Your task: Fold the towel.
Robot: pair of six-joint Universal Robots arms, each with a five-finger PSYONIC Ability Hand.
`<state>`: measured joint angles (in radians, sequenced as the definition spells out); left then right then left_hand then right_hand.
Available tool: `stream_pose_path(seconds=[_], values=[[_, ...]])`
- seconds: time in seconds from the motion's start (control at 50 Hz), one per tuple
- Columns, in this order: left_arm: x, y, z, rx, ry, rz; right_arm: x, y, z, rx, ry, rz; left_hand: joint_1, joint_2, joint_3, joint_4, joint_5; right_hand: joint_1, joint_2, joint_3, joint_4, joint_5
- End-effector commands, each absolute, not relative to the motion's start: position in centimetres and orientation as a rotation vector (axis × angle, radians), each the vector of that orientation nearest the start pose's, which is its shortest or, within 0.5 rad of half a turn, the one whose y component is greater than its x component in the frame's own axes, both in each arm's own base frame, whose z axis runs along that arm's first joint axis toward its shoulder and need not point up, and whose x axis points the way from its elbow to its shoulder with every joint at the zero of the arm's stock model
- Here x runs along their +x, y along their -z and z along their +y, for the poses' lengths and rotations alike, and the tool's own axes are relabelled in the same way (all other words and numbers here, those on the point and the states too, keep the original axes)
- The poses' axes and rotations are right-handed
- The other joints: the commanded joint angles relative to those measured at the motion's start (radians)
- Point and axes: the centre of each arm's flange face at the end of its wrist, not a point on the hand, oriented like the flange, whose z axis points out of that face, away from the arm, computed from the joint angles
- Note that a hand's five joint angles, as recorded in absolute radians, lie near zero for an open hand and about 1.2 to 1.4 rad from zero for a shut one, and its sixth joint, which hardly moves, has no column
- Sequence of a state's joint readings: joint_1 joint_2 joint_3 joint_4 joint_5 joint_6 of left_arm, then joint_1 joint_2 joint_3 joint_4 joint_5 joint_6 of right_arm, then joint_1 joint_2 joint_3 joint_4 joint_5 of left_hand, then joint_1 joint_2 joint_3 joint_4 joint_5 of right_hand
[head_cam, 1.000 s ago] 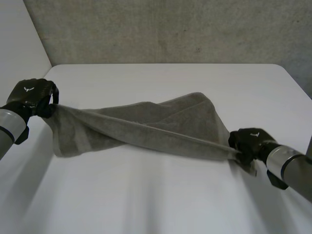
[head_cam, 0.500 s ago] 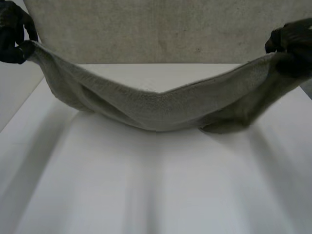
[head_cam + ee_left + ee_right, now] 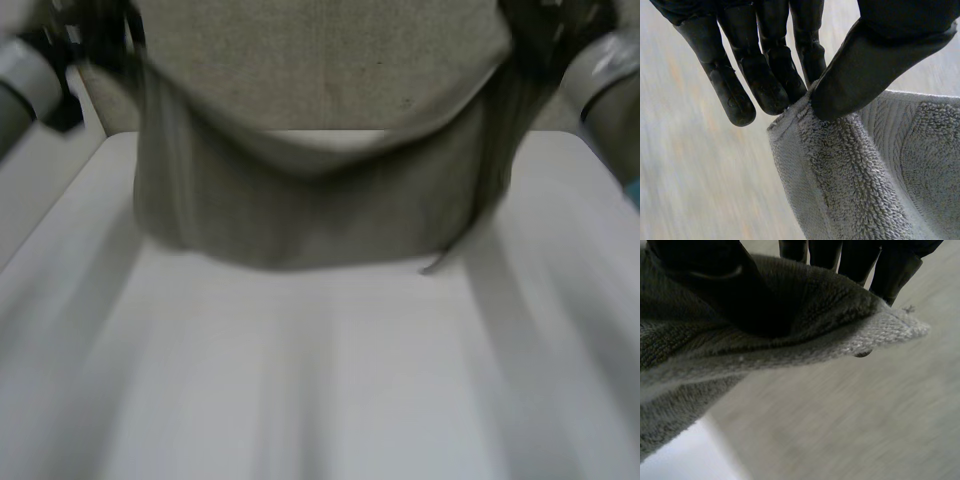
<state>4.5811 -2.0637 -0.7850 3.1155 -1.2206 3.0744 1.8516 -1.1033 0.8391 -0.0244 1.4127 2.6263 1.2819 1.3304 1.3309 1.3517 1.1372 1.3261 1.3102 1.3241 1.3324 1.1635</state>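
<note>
A grey terry towel (image 3: pixel 310 215) hangs spread like a curtain above the white table (image 3: pixel 320 380). Its lower edge is near the tabletop, and I cannot tell whether it touches. My left hand (image 3: pixel 765 75) pinches one upper corner of the towel (image 3: pixel 860 175) between thumb (image 3: pixel 860 70) and fingers. My right hand (image 3: pixel 715 280) pinches the other upper corner of the towel (image 3: pixel 790 345), thumb on the cloth and fingers (image 3: pixel 860 260) behind it. In the head view both arms are raised, the left arm (image 3: pixel 25 75) and the right arm (image 3: pixel 605 70) on either side of the cloth.
A rough grey wall (image 3: pixel 320 60) stands behind the table. A pale side wall (image 3: pixel 40 200) runs along the table's left edge. Bare tabletop lies in front of the hanging towel.
Both hands have risen and drawn closer together with the corners. The towel, sagging in a low arc half a second ago, now hangs higher as a flatter sheet.
</note>
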Motion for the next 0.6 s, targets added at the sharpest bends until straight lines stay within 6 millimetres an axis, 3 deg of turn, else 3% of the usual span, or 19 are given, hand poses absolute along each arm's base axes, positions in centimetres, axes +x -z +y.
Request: stream_pose_path(seconds=[0.02, 0.06, 0.08, 0.1, 0.12, 0.14, 0.16, 0.18, 0.2, 0.22, 0.24, 0.26, 0.3, 0.32, 0.36, 0.46, 0.5, 0.56, 0.6], values=[[-22.3, -46.0, -37.1, 0.558, 3.068, 1.593, 25.4, -40.9, -36.8, -0.816, 2.714, 1.494, 0.114, 0.066, 0.065, 0.045, 0.085, 0.07, 0.086, 0.072, 0.064, 0.058], [-22.4, -45.2, -37.4, 0.556, 3.068, 1.607, 25.4, -39.8, -37.1, -0.834, 2.682, 1.53, 0.114, 0.066, 0.065, 0.045, 0.085, 0.07, 0.086, 0.072, 0.064, 0.058], [-22.5, -43.6, -37.9, 0.56, 3.04, 1.665, 25.5, -38.2, -37.2, -0.857, 2.631, 1.583, 0.114, 0.066, 0.065, 0.045, 0.085, 0.07, 0.086, 0.072, 0.064, 0.058], [-22.5, -43.6, -37.9, 0.56, 3.039, 1.665, 25.5, -36.4, -37.4, -0.88, 2.576, 1.647, 0.114, 0.066, 0.065, 0.045, 0.085, 0.07, 0.086, 0.072, 0.064, 0.058], [-22.7, -41.3, -38.4, 0.57, 2.992, 1.752, 25.5, -36.4, -37.4, -0.88, 2.576, 1.648, 0.114, 0.066, 0.065, 0.045, 0.085, 0.07, 0.086, 0.072, 0.064, 0.058], [-22.7, -41.3, -38.4, 0.57, 2.992, 1.752, 25.6, -34.6, -37.4, -0.902, 2.517, 1.707, 0.114, 0.066, 0.065, 0.045, 0.085, 0.07, 0.086, 0.072, 0.064, 0.058], [-22.8, -38.9, -38.8, 0.574, 2.934, 1.851, 25.7, -32.9, -37.3, -0.932, 2.457, 1.751, 0.114, 0.066, 0.065, 0.045, 0.085, 0.07, 0.086, 0.072, 0.064, 0.058], [-22.7, -36.3, -39.0, 0.569, 2.869, 1.954, 25.7, -32.9, -37.3, -0.933, 2.456, 1.752, 0.114, 0.066, 0.065, 0.045, 0.085, 0.07, 0.086, 0.072, 0.064, 0.058], [-22.7, -36.3, -39.0, 0.569, 2.868, 1.955, 25.8, -31.2, -37.1, -0.959, 2.394, 1.794, 0.114, 0.066, 0.065, 0.045, 0.085, 0.07, 0.086, 0.072, 0.064, 0.058], [-22.7, -33.8, -39.0, 0.566, 2.802, 2.058, 25.7, -29.6, -37.0, -0.983, 2.333, 1.835, 0.114, 0.066, 0.065, 0.045, 0.085, 0.07, 0.086, 0.072, 0.064, 0.058], [-22.3, -31.3, -39.1, 0.551, 2.736, 2.146, 25.7, -29.5, -37.0, -0.983, 2.333, 1.836, 0.114, 0.066, 0.065, 0.045, 0.085, 0.07, 0.086, 0.072, 0.064, 0.058], [-22.3, -31.3, -39.1, 0.551, 2.735, 2.147, 25.5, -28.1, -36.8, -1.004, 2.277, 1.874, 0.114, 0.066, 0.065, 0.045, 0.085, 0.07, 0.086, 0.072, 0.064, 0.058], [-21.8, -27.4, -38.6, 0.529, 2.634, 2.272, 25.0, -26.8, -36.7, -1.014, 2.227, 1.92, 0.114, 0.066, 0.065, 0.045, 0.085, 0.07, 0.086, 0.072, 0.064, 0.058], [-21.8, -27.4, -38.6, 0.529, 2.634, 2.272, 24.4, -25.7, -36.6, -1.021, 2.179, 1.964, 0.114, 0.066, 0.065, 0.045, 0.085, 0.07, 0.086, 0.072, 0.064, 0.058], [-21.3, -25.0, -37.7, 0.537, 2.569, 2.353, 23.7, -25.1, -36.4, -1.021, 2.138, 2.009, 0.114, 0.066, 0.065, 0.045, 0.085, 0.07, 0.086, 0.072, 0.064, 0.058], [-20.0, -24.2, -36.9, 0.55, 2.529, 2.405, 22.2, -26.0, -35.4, -0.998, 2.095, 2.074, 0.114, 0.066, 0.065, 0.045, 0.085, 0.07, 0.086, 0.072, 0.064, 0.058], [-19.2, -25.4, -36.3, 0.56, 2.555, 2.37, 20.7, -29.0, -34.5, -0.961, 2.148, 2.077, 0.114, 0.066, 0.065, 0.045, 0.085, 0.07, 0.086, 0.072, 0.064, 0.058], [-18.0, -28.1, -35.0, 0.566, 2.614, 2.278, 20.0, -30.7, -33.7, -0.953, 2.178, 2.063, 0.114, 0.066, 0.065, 0.045, 0.085, 0.07, 0.086, 0.072, 0.064, 0.058], [-17.1, -29.4, -34.4, 0.555, 2.639, 2.224, 18.8, -33.7, -32.0, -0.958, 2.209, 2.018, 0.114, 0.066, 0.065, 0.045, 0.085, 0.07, 0.086, 0.072, 0.064, 0.058]])
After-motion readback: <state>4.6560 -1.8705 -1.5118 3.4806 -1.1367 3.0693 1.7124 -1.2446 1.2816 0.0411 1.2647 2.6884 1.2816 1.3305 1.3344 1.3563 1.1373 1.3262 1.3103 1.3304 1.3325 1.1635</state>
